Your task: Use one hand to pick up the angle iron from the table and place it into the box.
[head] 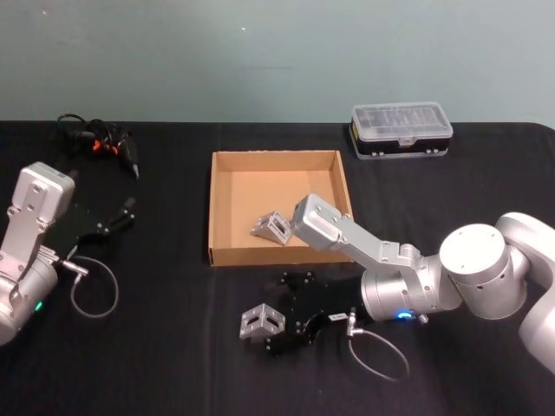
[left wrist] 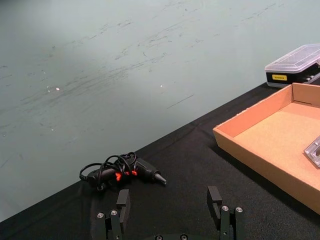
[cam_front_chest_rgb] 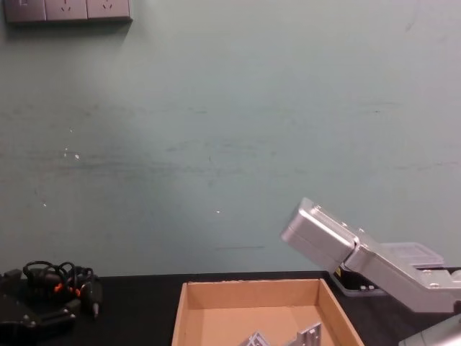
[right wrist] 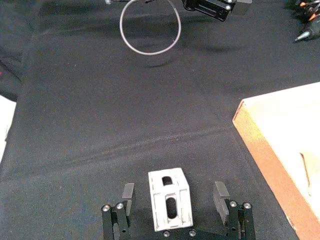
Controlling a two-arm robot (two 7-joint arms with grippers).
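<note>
A silver angle iron lies on the black table, just in front of the brown cardboard box. My right gripper is low over it and open. In the right wrist view the angle iron sits between the two black fingers, with a gap on each side. Another angle iron rests inside the box near its front wall, and the chest view shows it too. My left gripper is parked at the table's left, open and holding nothing.
A clear-lidded plastic case stands behind the box at the right. A black tool with a tangled cable lies at the back left. Cable loops hang by each wrist. The right forearm crosses the box's front right corner.
</note>
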